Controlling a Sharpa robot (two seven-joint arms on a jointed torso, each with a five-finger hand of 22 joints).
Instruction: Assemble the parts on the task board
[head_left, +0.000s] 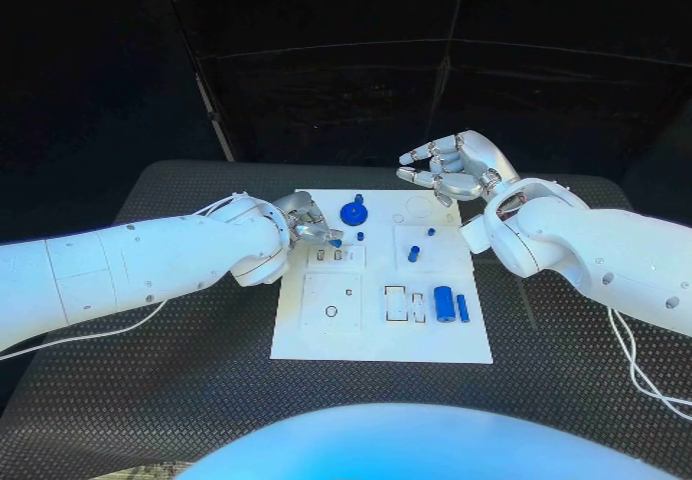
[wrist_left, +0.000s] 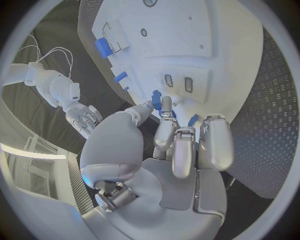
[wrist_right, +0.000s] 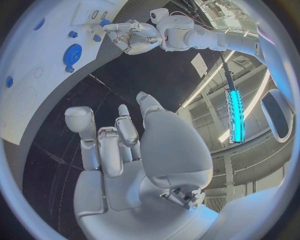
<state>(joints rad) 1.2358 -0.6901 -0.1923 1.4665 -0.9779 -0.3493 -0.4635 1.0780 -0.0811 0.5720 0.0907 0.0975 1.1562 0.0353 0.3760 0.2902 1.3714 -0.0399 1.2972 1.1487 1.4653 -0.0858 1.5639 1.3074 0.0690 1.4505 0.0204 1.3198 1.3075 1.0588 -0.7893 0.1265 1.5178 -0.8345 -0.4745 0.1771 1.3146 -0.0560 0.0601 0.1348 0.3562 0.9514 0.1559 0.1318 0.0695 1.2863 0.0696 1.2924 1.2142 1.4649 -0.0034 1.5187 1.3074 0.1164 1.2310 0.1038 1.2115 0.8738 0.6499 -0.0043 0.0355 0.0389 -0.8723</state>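
Several parts: small blue pieces spread over the task board (head_left: 378, 335), white plate mid table (head_left: 173, 400).
Gear part: blue gear (head_left: 355, 212) lies flat near board's far edge, centre-left.
Peg parts: short blue peg (head_left: 413, 254) mid board; tiny blue peg (head_left: 433, 232) just beyond it, apart.
Cylinder parts: two blue cylinders (head_left: 451, 304) side by side at board's near-right, next to rectangular slots.
Held part: small blue piece (wrist_left: 156, 99) at L fingertips, over board's left-centre by two small slots.
Left hand (head_left: 306, 226): thumb + one finger closed on the small blue piece, other fingers curled in beside; sits over board's left edge.
Right hand (head_left: 454, 165): holds nothing, fingers apart + loosely bent, palm toward board; hovers off board's far-right corner, above table, not touching board.
Hands: well apart, gear between them in head view.
Table: black, textured mat; board lies flat on it.
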